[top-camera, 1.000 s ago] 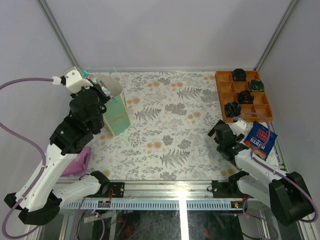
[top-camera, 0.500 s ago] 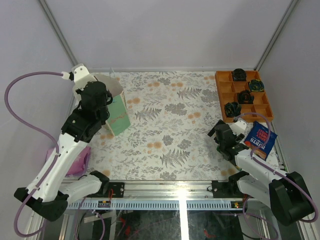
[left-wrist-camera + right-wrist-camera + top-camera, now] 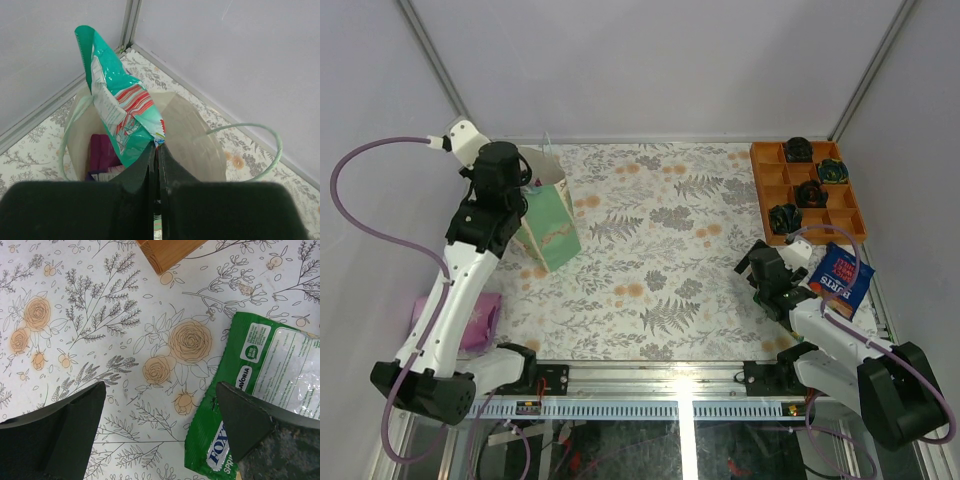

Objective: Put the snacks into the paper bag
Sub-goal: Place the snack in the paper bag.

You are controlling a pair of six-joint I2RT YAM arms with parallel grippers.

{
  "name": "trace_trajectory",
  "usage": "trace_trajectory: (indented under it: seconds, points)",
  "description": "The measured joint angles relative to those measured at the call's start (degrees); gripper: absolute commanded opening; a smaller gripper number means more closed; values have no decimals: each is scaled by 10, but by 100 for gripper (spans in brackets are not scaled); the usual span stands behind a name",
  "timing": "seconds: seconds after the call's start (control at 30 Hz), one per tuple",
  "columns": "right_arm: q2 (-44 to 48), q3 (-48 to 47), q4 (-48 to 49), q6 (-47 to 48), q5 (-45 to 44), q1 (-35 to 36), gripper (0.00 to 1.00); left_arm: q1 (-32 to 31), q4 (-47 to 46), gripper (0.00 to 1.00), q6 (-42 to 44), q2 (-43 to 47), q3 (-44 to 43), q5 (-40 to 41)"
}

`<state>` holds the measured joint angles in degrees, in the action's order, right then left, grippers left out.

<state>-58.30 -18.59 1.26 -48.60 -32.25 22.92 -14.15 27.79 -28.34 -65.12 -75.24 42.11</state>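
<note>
One magenta bag [image 3: 102, 152] shows inside the paper bag [image 3: 185, 131], half hidden.

left claw [image 3: 156, 150] tight (right claw [image 3: 159, 412] wide)

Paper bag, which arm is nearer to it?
Left. The left fingers pinch a green packet above the paper bag; the right fingers sit far off, near the orange tray.

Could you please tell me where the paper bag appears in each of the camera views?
Top external: paper bag stands upright, far left.
Left wrist: centre, its open mouth seen from above, partly hidden by a teal snack packet.
Right wrist: not in it.
Shared landmark: floral table cover.
</note>
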Motion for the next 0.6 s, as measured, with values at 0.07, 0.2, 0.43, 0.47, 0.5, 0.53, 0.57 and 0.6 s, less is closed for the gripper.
trace_trajectory:
  seconds: [0.07, 0.2, 0.43, 0.47, 0.5, 0.53, 0.57, 0.6]
  points:
    - [-1, 0, 0, 0, 0, 0, 99, 3, 1, 0, -3, -5, -10, -2]
    - [-7, -1, 4, 1, 3, 0, 99, 4, 0, 0, -8, -6, -35, -3]
    - [-10, -2, 8, 2, 4, 0, 99, 4, -3, 0, -9, -4, -50, -6]
    - [-10, -2, 8, 2, 4, 0, 99, 5, -3, 0, -10, -5, -50, -7]
    - [-10, -2, 8, 2, 4, 0, 99, 5, -5, 0, -13, -6, -47, -9]
    - [-10, -2, 8, 2, 4, 0, 99, 5, -8, 0, -16, -7, -40, -11]
    - [-10, -2, 8, 2, 4, 0, 99, 4, -12, 0, -19, -6, -29, -13]
    - [-10, -2, 8, 2, 4, 0, 99, 5, -15, 0, -24, -5, -15, -17]
